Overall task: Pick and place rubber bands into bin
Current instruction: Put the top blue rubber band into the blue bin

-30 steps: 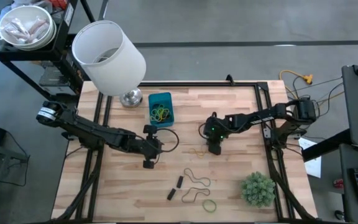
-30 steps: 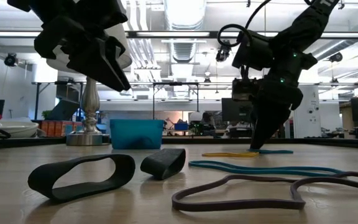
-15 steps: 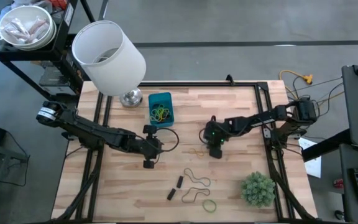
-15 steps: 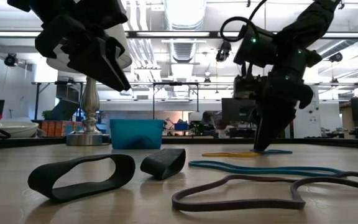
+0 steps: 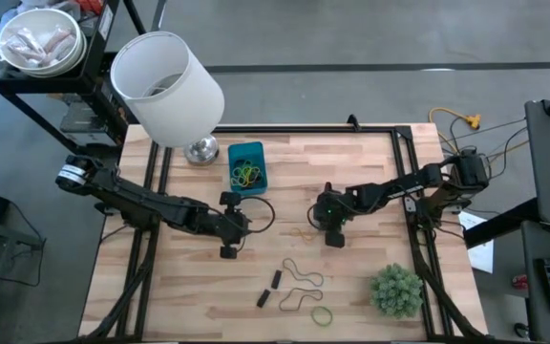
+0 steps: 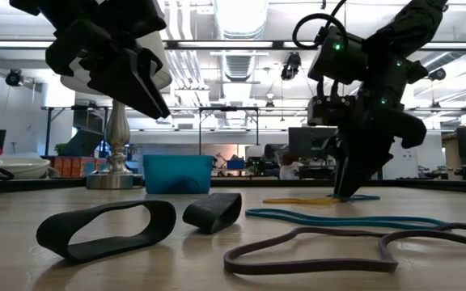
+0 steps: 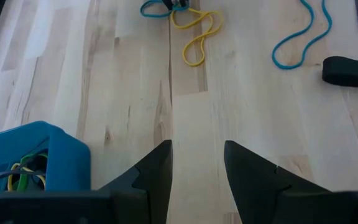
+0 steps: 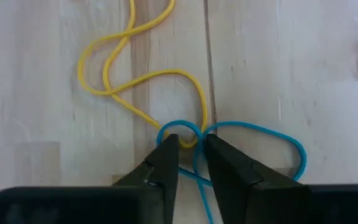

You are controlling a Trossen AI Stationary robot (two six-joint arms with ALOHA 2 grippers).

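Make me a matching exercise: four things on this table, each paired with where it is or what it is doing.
1. right claw
2. left claw
3. blue bin
4. green plant

a. holds rubber bands
b. open over bare wood
c. stands at a table corner
d. tips astride crossed yellow and blue bands

Pairs: 1-d, 2-b, 3-a, 4-c

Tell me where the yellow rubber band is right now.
In the high view the yellow rubber band lies mid-table, right of centre, at the tip of the right gripper; in the right wrist view it overlaps a blue band.
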